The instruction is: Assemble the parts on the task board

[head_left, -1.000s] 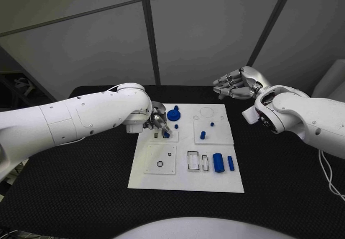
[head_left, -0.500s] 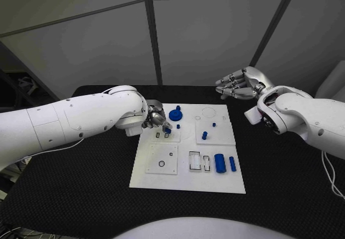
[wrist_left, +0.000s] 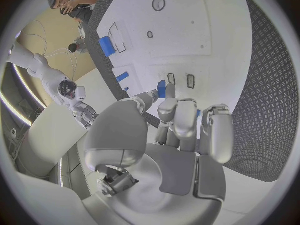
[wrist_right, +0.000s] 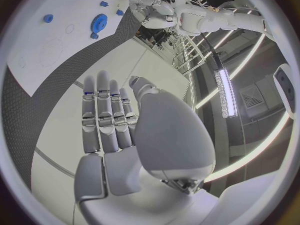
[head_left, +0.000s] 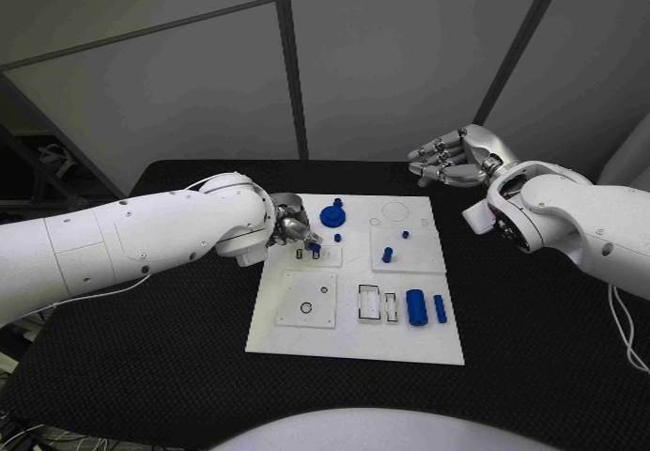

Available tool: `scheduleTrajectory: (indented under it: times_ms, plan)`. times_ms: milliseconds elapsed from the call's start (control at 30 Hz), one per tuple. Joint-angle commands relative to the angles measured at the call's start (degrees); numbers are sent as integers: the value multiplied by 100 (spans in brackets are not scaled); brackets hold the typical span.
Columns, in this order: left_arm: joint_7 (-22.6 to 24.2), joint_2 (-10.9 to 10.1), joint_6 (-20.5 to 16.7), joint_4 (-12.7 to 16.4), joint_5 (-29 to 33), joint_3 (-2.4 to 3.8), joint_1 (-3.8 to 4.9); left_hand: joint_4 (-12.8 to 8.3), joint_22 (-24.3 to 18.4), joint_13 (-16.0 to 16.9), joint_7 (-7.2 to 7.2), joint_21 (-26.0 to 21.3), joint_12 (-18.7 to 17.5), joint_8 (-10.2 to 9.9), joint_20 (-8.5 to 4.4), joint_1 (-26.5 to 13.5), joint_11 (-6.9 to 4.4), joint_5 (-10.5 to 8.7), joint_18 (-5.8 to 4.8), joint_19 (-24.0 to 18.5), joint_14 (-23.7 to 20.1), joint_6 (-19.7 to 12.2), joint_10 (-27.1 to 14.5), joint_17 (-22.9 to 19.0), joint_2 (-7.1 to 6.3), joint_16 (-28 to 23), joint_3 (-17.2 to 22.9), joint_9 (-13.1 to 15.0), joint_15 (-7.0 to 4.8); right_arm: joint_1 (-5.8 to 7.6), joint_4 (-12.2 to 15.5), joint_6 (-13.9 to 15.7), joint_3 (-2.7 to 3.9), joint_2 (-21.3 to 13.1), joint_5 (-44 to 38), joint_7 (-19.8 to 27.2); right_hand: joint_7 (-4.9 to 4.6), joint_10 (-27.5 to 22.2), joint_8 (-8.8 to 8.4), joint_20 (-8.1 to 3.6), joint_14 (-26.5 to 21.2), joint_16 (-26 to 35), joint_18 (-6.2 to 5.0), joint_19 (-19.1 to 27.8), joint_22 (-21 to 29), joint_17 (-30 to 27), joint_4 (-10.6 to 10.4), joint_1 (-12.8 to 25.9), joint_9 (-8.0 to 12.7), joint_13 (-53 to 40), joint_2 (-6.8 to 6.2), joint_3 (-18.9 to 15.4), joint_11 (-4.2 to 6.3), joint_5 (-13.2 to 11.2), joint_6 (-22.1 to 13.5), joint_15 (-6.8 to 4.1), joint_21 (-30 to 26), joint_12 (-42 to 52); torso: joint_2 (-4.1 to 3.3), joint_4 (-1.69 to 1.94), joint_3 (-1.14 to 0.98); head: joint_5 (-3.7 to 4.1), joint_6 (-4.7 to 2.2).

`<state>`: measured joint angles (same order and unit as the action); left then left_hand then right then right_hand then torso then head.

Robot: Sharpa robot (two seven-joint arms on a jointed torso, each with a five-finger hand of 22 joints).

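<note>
The white board lies at centre frame on the black table. Near its lower right, two blue cylinders lie side by side. Farther up, at the board's upper left, the left hand pinches a small blue peg over a slot, beside the blue gear. At the upper right, beyond the board, the right hand hangs empty, fingers loosely spread.

task board mid-table, parts on it

White arms, silver robot hand.
</note>
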<state>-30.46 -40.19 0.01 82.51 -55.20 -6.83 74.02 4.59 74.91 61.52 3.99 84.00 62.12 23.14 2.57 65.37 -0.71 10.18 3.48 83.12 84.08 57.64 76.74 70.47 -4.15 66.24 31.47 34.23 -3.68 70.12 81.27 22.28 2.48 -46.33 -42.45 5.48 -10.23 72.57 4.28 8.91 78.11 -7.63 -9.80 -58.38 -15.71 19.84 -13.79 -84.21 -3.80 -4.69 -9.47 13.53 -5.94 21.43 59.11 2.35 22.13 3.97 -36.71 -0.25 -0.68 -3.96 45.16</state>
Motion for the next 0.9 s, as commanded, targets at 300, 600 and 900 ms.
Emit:
scheduleTrajectory:
  times_ms: [300, 600, 900]
  plan:
    - [23, 22, -458, 84, -802, 1, -141, -891, 613, -104, -52, 23, -103, 56, -10, 4, -20, 66, -116, 50, 127, 22, 21, 11, -77, -21, 978, 44, -42, 13, 11, -41, 3, -3, 26, 32, -17, 13, -37, 13, 19, 37, -63, -39, 10, -5, 10, 53, -3, 7, 2, 0, -10, 35, -21, 13, -25, -18, -12, -9, 12, -16, -2]
    - [-3, 91, -343, 3, -871, 1, -190, -892, 642, -132, -58, 39, -128, 75, -15, -19, -27, 108, -123, 70, 127, 26, 39, 11, -99, -22, 1019, 77, -48, 12, 11, -48, 3, -1, 29, 31, -17, 13, -37, 13, 19, 37, -63, -39, 10, -5, 10, 53, -3, 7, 2, 0, -10, 35, -21, 13, -25, -18, -13, -11, 6, -18, 5]
    - [-27, 115, -106, -42, -954, 1, -205, -898, 656, -210, -68, 45, -197, 108, -24, -56, -37, 202, -125, 81, 128, 26, 44, 12, -134, -24, 1078, 130, -56, 12, 11, -61, 3, 2, 72, 15, -18, 10, -38, 15, 19, 43, -63, -41, 15, -5, 5, 65, -3, 10, 6, 1, -11, 42, -23, 14, -33, -19, -18, -11, 3, -14, 20]
